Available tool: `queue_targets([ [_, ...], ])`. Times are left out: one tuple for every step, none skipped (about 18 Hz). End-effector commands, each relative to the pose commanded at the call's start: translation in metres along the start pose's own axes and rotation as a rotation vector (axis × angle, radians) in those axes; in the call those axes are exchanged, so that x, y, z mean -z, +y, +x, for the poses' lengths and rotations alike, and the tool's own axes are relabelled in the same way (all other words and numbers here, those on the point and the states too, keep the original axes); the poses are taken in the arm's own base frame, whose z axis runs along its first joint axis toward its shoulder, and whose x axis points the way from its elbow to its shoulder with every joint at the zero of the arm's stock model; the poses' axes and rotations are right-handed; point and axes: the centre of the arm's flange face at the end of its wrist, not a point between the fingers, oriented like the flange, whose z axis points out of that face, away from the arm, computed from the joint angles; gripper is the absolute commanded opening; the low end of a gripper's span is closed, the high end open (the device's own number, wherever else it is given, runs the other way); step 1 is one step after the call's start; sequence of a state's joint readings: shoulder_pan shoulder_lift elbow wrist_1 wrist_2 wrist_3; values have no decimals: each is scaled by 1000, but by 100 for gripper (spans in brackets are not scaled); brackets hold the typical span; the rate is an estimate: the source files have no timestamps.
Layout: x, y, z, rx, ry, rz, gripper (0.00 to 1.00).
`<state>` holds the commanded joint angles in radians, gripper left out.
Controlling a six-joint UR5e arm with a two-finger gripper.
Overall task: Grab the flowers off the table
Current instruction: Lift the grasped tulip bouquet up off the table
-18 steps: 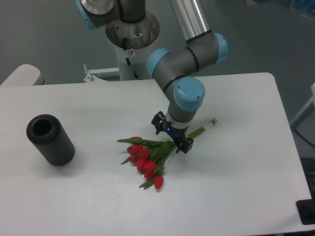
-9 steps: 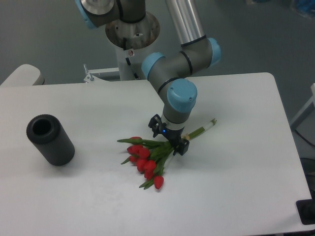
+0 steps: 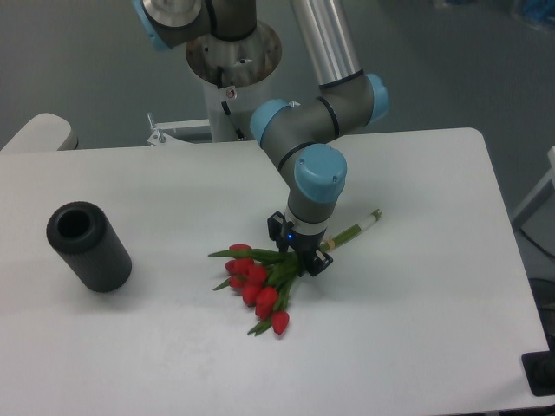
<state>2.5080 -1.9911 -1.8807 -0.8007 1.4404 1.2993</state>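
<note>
From my feed I see the gripper [image 3: 299,253] down at the surface of the table [image 3: 416,329], roughly in the middle of the tabletop and a little toward its right edge, with the wrist pointing almost straight down over it. Its two dark fingers [image 3: 316,263] sit either side of the stems of the flowers [image 3: 264,282], just where the stems meet the leaves, and they look drawn in against the bunch, though from this angle I cannot tell for sure whether they are clamped on it or only beside it. The flowers lie flat on the table, red buds fanned toward the front edge and slightly left, the pale cut ends of the stems sticking out past the gripper toward the right edge and back. A small blue light shows on the gripper body. Well apart from all this, near the left edge, a dark grey cylinder [image 3: 89,247] stands upright with its open end facing up.
</note>
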Motion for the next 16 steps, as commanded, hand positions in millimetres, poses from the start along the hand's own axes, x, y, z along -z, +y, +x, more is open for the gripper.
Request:
queue_targets([
  [1, 0, 0, 0, -3, 1, 28],
  [3, -1, -1, -1, -6, 2, 27],
  [3, -1, -1, -1, -6, 2, 25],
  [7, -1, -3, 0, -14, 6, 25],
  [12, -3, -7, -2, -24, 10, 24],
  [18, -5, -9, -4, -35, 16, 24],
  [23, -7, -11, -7, -45, 25, 21],
  [34, -9, -15, -8, -61, 37, 20],
  [49, -15, -22, -11, -79, 63, 18],
  [57, -20, -27, -14, -81, 94, 18],
  [67, -25, -31, -16, -83, 122, 18],
  [77, -28, -35, -17, -89, 141, 18],
  [88, -31, -41, -16, -92, 157, 17],
  [100, -37, -46, -14, -80, 179, 16],
  [114, -42, -52, -9, -63, 204, 16],
  [128, -48, -58, -5, -54, 232, 15],
])
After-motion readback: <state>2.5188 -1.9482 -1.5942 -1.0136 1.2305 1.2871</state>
